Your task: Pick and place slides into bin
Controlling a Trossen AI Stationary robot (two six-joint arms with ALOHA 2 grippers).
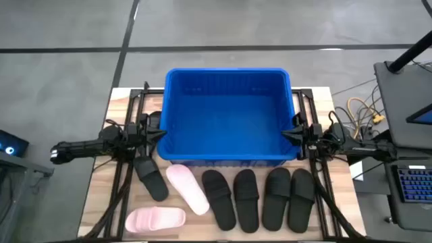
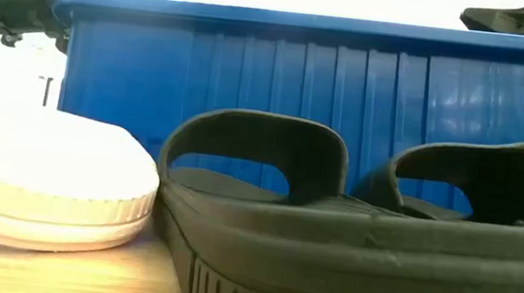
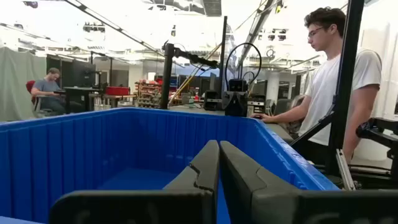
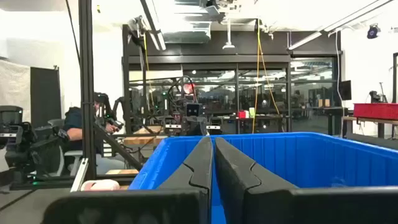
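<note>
We held the left gripper (image 1: 160, 133) and right gripper (image 1: 286, 134) clenched, empty, flanking the empty blue bin (image 1: 227, 77); 8 slides (image 1: 247, 198) waited near it, unpicked.

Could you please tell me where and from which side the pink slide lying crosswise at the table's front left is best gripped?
Grip the light pink rubber slide across its wide strap, coming straight down from above: it lies flat, sole down, apart from its neighbours.

Eight slides (image 1: 235, 198) on table beside empty blue bin (image 1: 228, 76).
</note>
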